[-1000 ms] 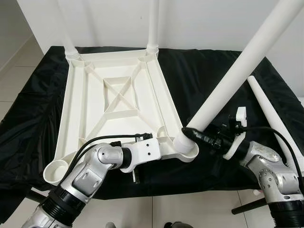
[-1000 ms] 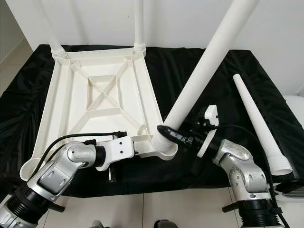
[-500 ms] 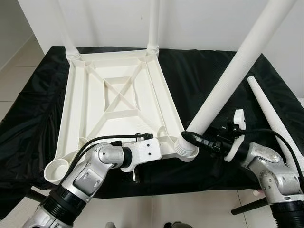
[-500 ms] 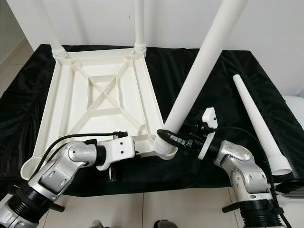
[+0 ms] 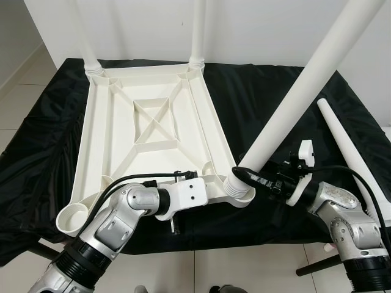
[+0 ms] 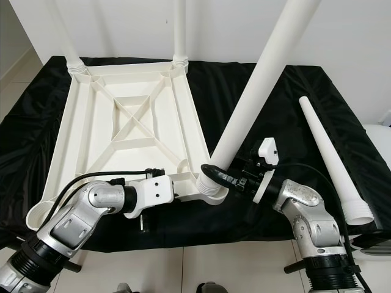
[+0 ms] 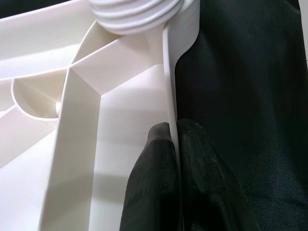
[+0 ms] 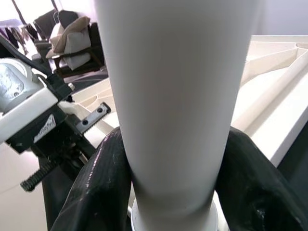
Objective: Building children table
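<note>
My left arm [image 5: 113,223] is jointed silver metal with a black ribbed collar near its base, ending in a white block housing behind the left claw [image 7: 175,144], with black cable looped over it and a small screw hanging beneath. My right arm [image 5: 345,217] matches, with a white bracket and cable behind the right claw [image 5: 244,174]. Both claws have long black fingers [image 7: 149,178].

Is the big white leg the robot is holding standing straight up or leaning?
Leaning. The leg slants away from the tabletop, its bottom at the corner socket, clamped by the right gripper.
</note>
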`<state>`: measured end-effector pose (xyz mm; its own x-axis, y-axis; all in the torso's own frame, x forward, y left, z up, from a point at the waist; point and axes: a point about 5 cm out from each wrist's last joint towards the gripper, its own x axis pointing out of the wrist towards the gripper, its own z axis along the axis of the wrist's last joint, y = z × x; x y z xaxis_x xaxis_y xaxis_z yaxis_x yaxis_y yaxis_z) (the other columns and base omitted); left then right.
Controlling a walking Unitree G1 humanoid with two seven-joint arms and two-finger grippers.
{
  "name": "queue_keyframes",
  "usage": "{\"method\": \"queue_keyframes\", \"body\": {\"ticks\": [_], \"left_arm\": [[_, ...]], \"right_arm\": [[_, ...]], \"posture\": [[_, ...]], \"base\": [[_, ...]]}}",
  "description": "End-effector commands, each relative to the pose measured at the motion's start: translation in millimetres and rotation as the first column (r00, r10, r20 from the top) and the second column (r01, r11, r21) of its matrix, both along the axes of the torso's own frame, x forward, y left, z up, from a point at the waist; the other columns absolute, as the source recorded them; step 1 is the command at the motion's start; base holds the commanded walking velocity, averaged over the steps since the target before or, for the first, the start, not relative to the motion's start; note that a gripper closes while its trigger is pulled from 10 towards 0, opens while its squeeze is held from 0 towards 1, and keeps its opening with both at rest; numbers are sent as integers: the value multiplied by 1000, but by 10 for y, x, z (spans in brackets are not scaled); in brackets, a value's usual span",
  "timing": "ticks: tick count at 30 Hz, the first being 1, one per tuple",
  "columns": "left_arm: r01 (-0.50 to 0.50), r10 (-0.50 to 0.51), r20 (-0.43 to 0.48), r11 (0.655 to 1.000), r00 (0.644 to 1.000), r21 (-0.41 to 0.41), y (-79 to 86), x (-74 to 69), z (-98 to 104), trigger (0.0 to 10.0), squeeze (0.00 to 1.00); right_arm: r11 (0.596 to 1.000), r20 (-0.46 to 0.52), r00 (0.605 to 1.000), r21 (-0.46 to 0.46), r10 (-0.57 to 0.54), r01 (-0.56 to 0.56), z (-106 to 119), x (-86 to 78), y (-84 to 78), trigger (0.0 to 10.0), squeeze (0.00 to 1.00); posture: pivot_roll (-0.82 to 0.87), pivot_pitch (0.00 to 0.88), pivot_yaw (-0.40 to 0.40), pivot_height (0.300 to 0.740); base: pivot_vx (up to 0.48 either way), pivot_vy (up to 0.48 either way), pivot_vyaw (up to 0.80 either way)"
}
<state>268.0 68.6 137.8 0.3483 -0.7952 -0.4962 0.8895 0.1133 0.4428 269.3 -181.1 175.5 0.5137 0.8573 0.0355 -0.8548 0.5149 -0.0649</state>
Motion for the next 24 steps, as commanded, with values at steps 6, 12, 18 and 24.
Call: {"method": "queue_keyframes", "body": {"ticks": [6, 12, 18, 24], "left_arm": [[-62, 61, 39, 998, 997, 22, 64, 9, -68, 10000, 0], [-63, 62, 44, 998, 997, 27, 72, 11, -68, 10000, 0], [-65, 63, 45, 997, 997, 30, 76, 4, -69, 10000, 0], [-69, 67, 51, 997, 996, 31, 77, 0, -58, 10000, 0]], "right_arm": [[997, -82, 996, -76, -28, 22, -183, -42, -110, 10000, 0], [992, -93, 995, -121, -38, 26, -249, -44, -163, 10000, 0], [993, -91, 995, -120, -27, 16, -270, -34, -112, 10000, 0], [993, -97, 995, -113, 10, -21, -309, -66, 4, 10000, 0]], "posture": [[-67, 101, -10, 740], [-67, 101, -8, 740], [-65, 103, -9, 740], [-58, 110, -12, 740]], "base": [[0, 0, 0], [0, 0, 0], [0, 0, 0], [0, 0, 0]]}}
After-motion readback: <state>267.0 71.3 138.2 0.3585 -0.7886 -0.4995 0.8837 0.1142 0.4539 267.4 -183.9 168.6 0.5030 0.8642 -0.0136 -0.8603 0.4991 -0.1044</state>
